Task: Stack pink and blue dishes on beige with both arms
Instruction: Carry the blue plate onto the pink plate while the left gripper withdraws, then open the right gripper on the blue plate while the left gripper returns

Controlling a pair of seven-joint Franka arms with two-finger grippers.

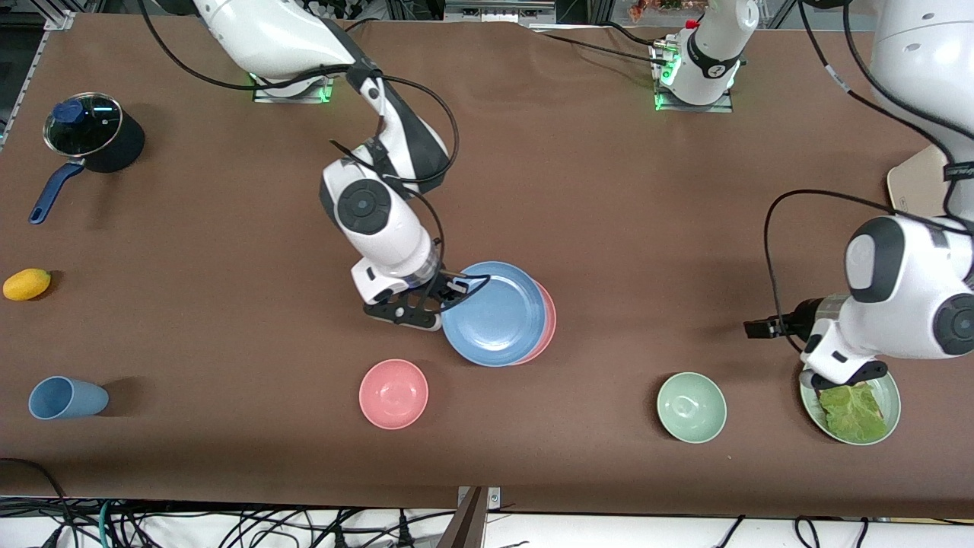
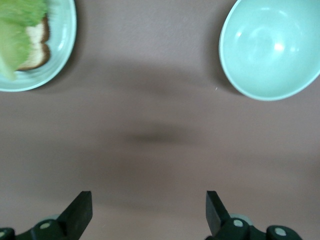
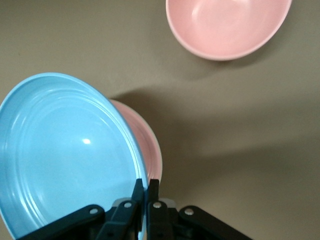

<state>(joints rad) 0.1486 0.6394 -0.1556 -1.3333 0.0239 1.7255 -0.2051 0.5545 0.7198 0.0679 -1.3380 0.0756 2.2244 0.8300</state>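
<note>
My right gripper (image 1: 456, 289) (image 3: 146, 187) is shut on the rim of the sky blue plate (image 1: 493, 313) (image 3: 65, 150). It holds the plate tilted just over the pink plate (image 1: 546, 327) (image 3: 151, 145), which lies on the table near the middle with only one edge showing. The beige plate (image 1: 915, 185) sits at the left arm's end of the table, partly hidden by that arm. My left gripper (image 1: 761, 329) (image 2: 147, 201) hangs open over bare table between the green bowl and the green plate, holding nothing.
A pink bowl (image 1: 393, 393) (image 3: 227, 25), a pale green bowl (image 1: 691, 407) (image 2: 270, 50) and a green plate with lettuce and bread (image 1: 852, 407) (image 2: 30, 45) stand near the front edge. A blue cup (image 1: 65, 398), a yellow fruit (image 1: 27, 284) and a lidded pot (image 1: 91, 133) are at the right arm's end.
</note>
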